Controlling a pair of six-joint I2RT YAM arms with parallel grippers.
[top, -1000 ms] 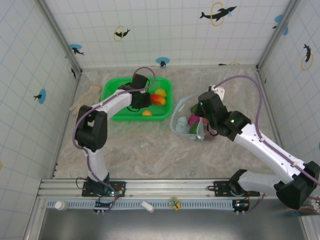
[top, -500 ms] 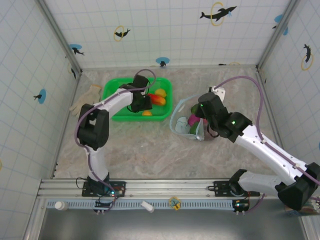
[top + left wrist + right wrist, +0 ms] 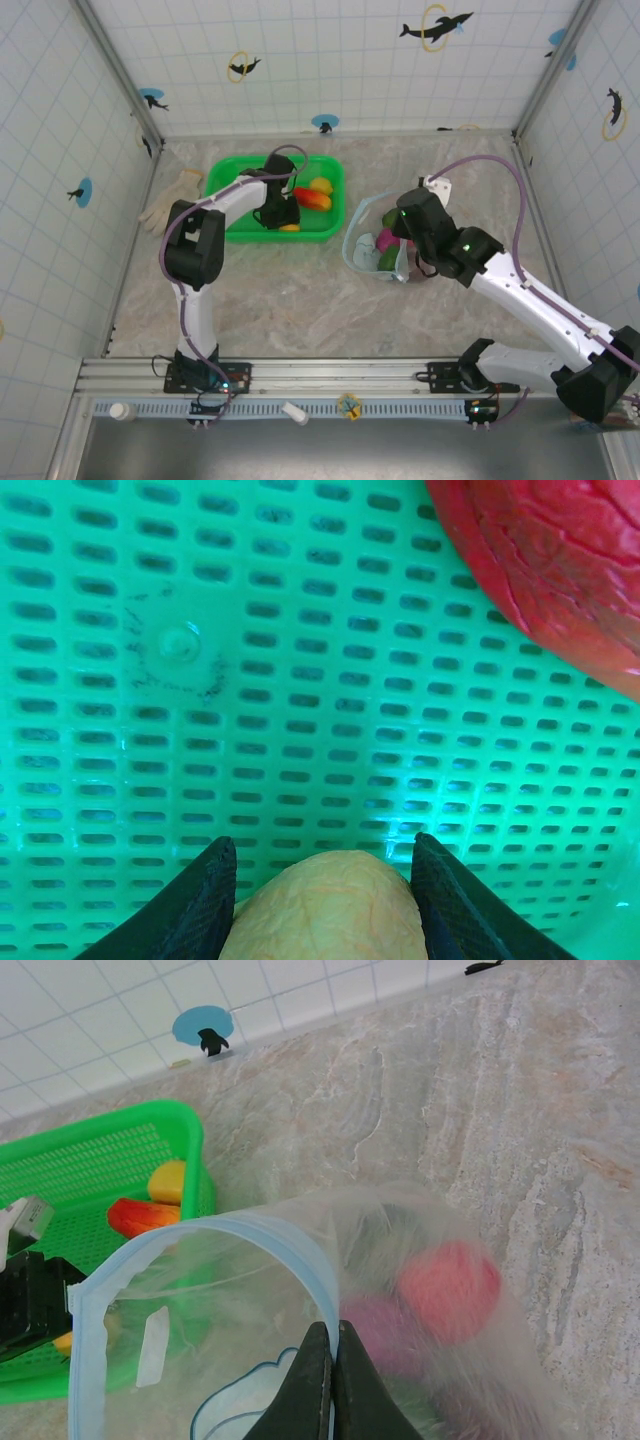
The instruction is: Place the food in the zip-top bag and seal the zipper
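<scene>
In the green basket [image 3: 150, 730], my left gripper [image 3: 322, 840] has its two black fingers pressed against both flanks of an orange piece of food [image 3: 325, 910]. A red piece [image 3: 560, 570] lies just beyond it. From above, the left gripper [image 3: 280, 212] is low in the basket beside the red [image 3: 312, 199] and yellow [image 3: 322, 185] pieces. My right gripper [image 3: 332, 1360] is shut on the light-blue zipper [image 3: 250, 1228], holding the zip-top bag [image 3: 372, 245] open. Red [image 3: 450, 1290] and magenta [image 3: 385, 1325] food lie inside the bag.
The green basket [image 3: 225, 180] stands at the back left of the marble table, its wall [image 3: 195, 1150] close to the bag's mouth. A white glove [image 3: 172, 195] lies left of the basket. Tiled walls enclose the table on three sides.
My left gripper opened, sank onto the orange piece in the basket and narrowed around it. The right gripper and the bag have stayed put.
</scene>
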